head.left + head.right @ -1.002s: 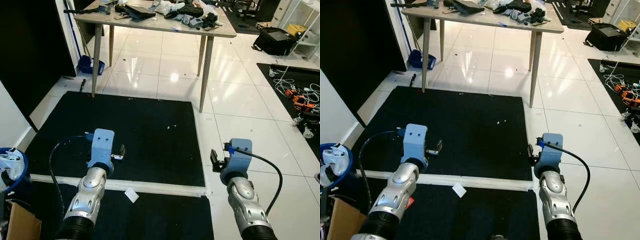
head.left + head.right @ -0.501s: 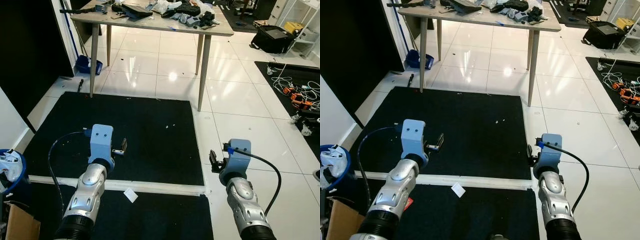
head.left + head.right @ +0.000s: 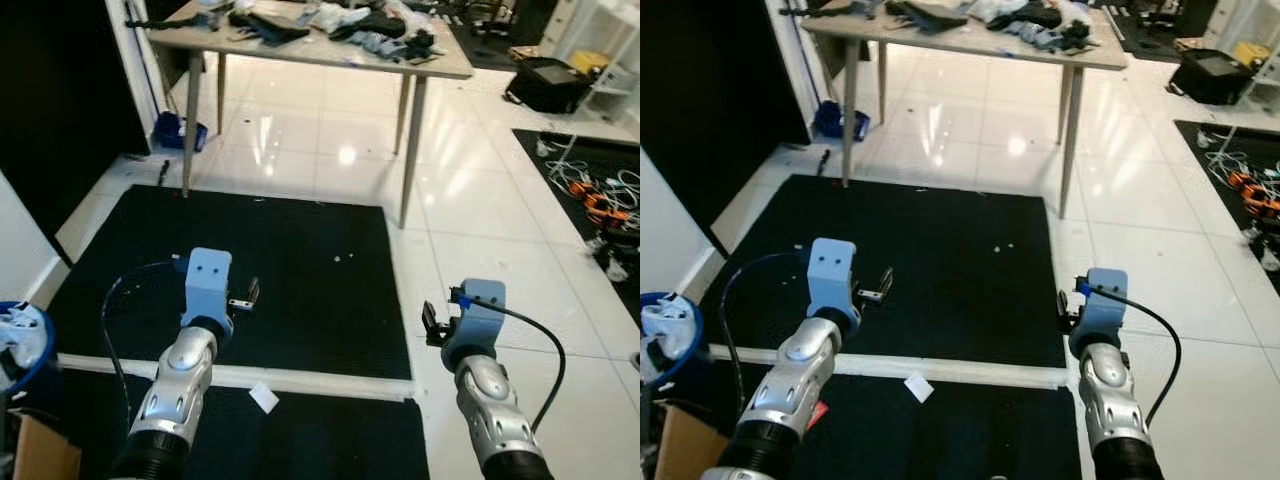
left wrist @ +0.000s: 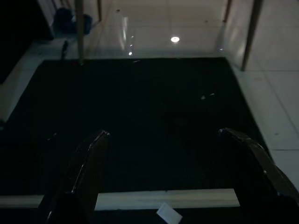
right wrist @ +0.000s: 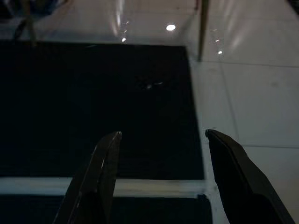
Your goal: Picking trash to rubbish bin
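we stood over the black mat [image 3: 290, 250], with the cluttered bench [image 3: 300, 45] well ahead on the white tiles and the blue-rimmed rubbish bin [image 3: 25, 340] at our left edge. our left pincer [image 4: 170, 158] hung spread and empty above the mat, and our right pincer [image 5: 161, 163] hung spread and empty near the mat's right border. the trash, a small white paper scrap [image 3: 264, 397], lay flat on the dark mat just short of the pale strip [image 3: 300, 378], between our arms and nearer the left. it looked roughly square, set cornerwise, so we could not name a long axis. we judged the risk to be a miss: so thin and flat a scrap could slide under the fingertips or stay pressed to the mat.
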`<state>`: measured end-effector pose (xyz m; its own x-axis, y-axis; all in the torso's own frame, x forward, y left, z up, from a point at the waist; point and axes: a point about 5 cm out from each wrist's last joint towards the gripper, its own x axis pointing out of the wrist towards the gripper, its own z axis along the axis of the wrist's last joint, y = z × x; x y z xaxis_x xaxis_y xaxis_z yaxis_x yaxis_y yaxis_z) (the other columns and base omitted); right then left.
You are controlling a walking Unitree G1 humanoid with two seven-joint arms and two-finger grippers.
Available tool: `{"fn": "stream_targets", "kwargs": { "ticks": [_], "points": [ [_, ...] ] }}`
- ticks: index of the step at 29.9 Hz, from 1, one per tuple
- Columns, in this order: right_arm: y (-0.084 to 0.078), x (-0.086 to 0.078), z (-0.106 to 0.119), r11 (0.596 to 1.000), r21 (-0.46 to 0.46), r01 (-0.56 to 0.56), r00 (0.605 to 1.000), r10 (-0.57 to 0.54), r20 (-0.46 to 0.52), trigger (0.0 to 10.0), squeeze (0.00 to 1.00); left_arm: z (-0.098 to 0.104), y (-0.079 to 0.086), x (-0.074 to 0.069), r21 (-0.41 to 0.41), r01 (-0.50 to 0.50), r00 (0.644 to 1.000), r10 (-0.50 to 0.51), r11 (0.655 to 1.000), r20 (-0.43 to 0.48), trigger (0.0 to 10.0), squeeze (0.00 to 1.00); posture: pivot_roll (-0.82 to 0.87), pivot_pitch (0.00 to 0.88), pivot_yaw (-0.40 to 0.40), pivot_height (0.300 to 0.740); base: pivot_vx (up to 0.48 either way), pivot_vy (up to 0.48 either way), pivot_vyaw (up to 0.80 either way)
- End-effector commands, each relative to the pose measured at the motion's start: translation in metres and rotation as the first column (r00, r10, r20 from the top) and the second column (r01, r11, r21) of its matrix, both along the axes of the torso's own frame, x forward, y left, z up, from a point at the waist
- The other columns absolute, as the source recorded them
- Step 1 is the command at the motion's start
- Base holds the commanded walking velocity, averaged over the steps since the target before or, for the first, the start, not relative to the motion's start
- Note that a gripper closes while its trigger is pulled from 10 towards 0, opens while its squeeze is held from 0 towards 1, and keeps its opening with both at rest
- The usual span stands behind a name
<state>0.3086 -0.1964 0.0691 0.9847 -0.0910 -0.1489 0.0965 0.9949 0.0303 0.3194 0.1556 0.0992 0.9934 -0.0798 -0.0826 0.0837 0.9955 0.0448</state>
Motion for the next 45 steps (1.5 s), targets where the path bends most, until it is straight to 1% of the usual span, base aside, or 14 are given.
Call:
{"fn": "stream_targets", "kwargs": {
  "ticks": [1,45],
  "points": [
    [-0.0074,-0.002,-0.0017,1.0,-0.008,0.018,1.0,-0.018,-0.008,10.0,0.0,-0.0017,-0.0028,-0.0014,0.001,0.011,1.0,-0.011,1.0,-0.01,10.0,0.0,0.0,0.137,-0.018,0.74,0.319,0.0,0.0],
    [-0.0038,-0.001,-0.0028,1.0,-0.027,-0.006,1.0,0.006,-0.002,10.0,0.0,-0.003,-0.0055,-0.0061,-0.005,0.018,1.0,-0.018,1.0,-0.015,10.0,0.0,0.0,0.141,-0.014,0.74,0.311,0.0,0.0]
  ]
}}
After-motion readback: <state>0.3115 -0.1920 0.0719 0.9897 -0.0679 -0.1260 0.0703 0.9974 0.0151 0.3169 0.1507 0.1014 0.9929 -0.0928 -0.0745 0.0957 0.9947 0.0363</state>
